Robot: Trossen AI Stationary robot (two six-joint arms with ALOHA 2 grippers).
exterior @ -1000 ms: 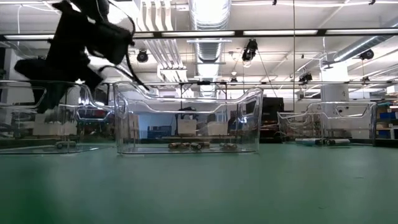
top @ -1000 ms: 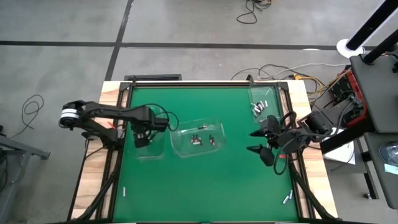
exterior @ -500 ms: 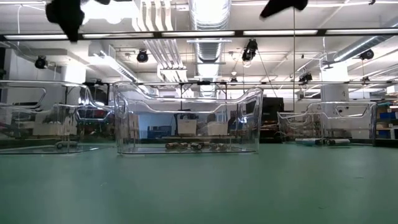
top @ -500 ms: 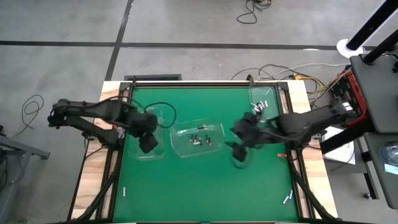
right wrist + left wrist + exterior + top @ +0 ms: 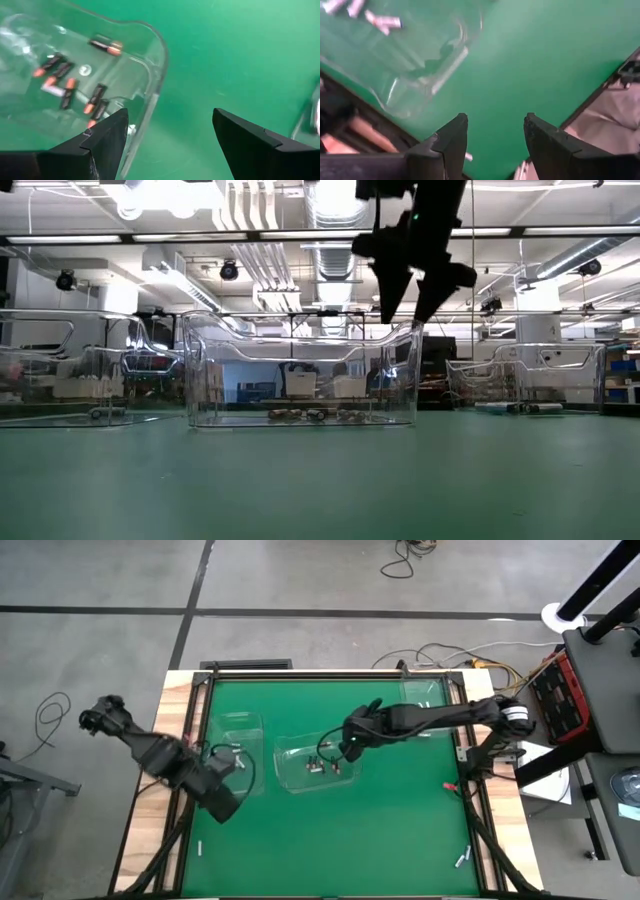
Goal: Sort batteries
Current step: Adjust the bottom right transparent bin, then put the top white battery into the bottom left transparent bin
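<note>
Three clear bins stand on the green mat: a left bin point(image 5: 240, 740), a middle bin point(image 5: 315, 762) and a right bin point(image 5: 432, 690). Batteries point(image 5: 322, 762) lie on the middle bin's floor point(image 5: 75, 85), and a few more lie in the left bin point(image 5: 380, 21) and the right bin point(image 5: 520, 407). My right gripper point(image 5: 345, 745) hangs open above the middle bin's right end point(image 5: 403, 305), fingers pointing down. My left gripper point(image 5: 226, 808) is open point(image 5: 495, 120) over bare mat, on the near side of the left bin.
Loose batteries lie near the front right corner point(image 5: 460, 860) and near the front left edge point(image 5: 198, 847). A small red object point(image 5: 452, 787) sits by the right rail. Black frame rails border the mat. Open mat lies toward the near edge.
My right gripper has swung from the table's right edge leftward to above the middle bin and come down toward its rim. My left gripper has risen out of the left bin and gone toward the near edge. Both stay open.
</note>
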